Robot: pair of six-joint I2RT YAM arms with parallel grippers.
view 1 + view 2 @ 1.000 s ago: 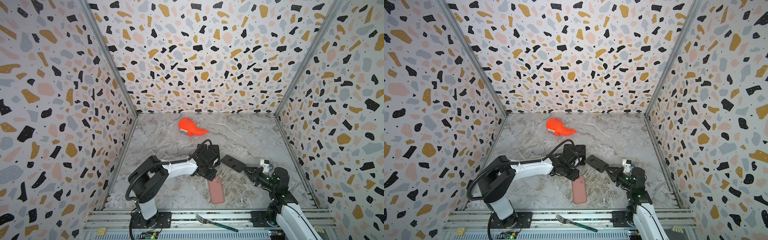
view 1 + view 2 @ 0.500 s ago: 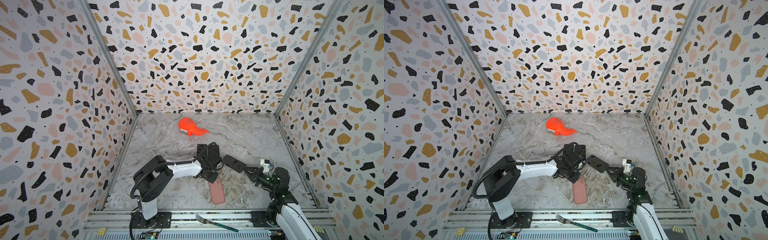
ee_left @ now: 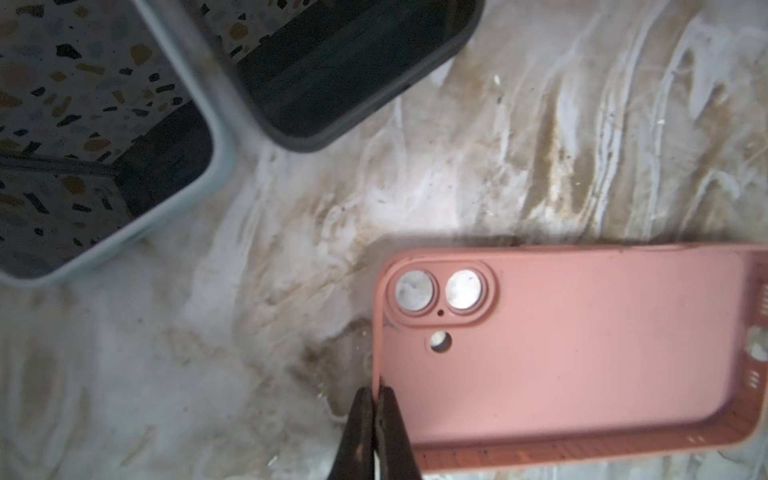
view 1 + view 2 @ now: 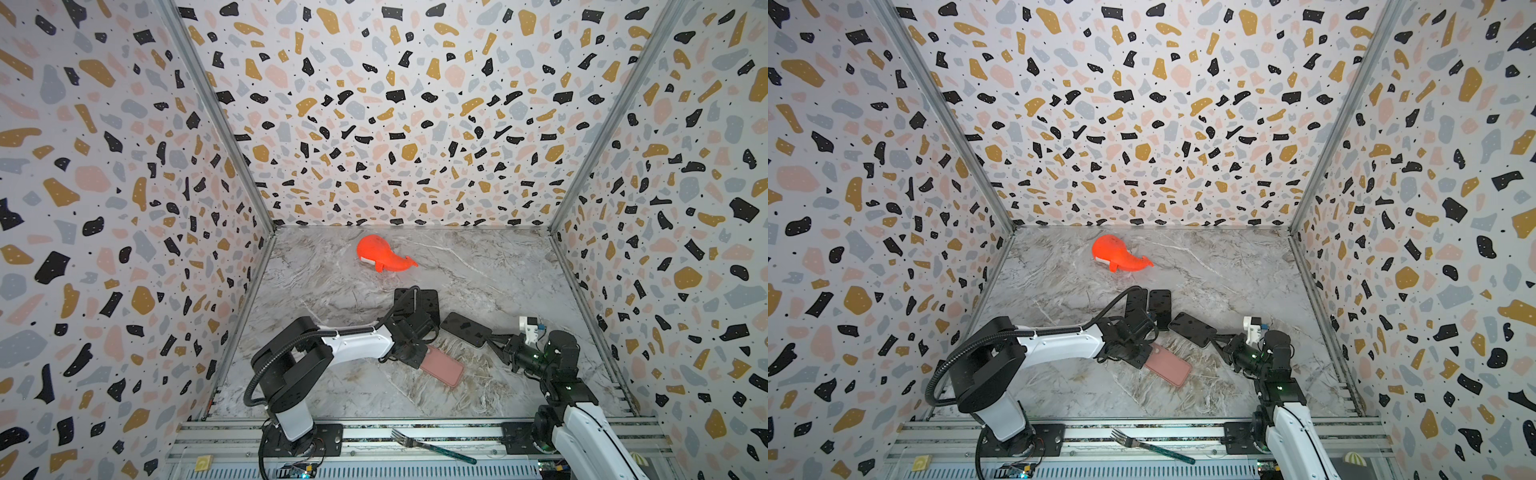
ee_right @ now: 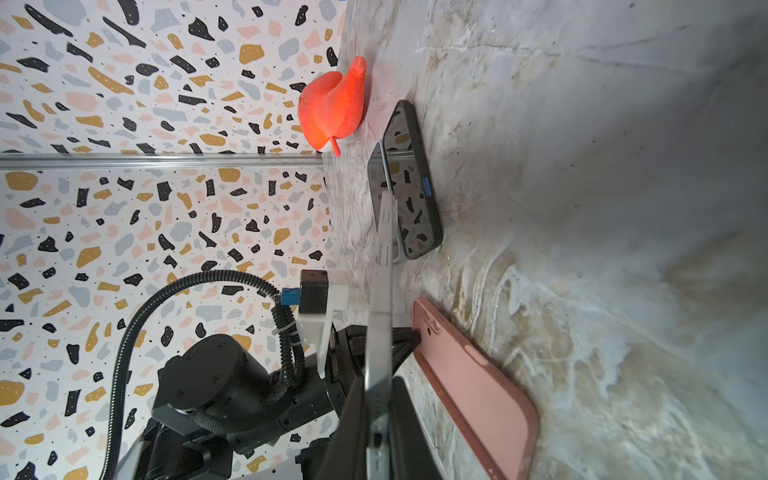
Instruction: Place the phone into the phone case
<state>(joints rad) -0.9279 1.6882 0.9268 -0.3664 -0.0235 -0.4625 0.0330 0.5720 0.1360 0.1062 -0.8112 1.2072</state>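
The pink phone case [image 4: 444, 368] [image 4: 1169, 365] lies open side up on the marble table, near the front middle. My left gripper [image 3: 376, 395] [image 4: 415, 358] is shut on the phone case's [image 3: 582, 353] side rim, close to the camera cutouts. The phone [image 4: 463, 329] [image 4: 1192, 328] has a dark screen and a pale grey edge. It hangs tilted just right of the case, off the table. My right gripper [image 5: 378, 415] [image 4: 494, 341] is shut on the phone's [image 5: 379, 332] near end, with the case [image 5: 478, 395] beside it.
Two other dark phones [image 4: 415, 303] [image 4: 1160, 307] lie side by side just behind my left gripper, one with a pale rim [image 3: 104, 145], one in a dark case [image 3: 353, 62]. An orange whale toy [image 4: 380, 257] sits further back. A fork [image 4: 432, 446] rests on the front rail.
My left gripper has closed onto the case's rim. The case's far end has swung to the right. My right gripper and the phone have stayed in place.
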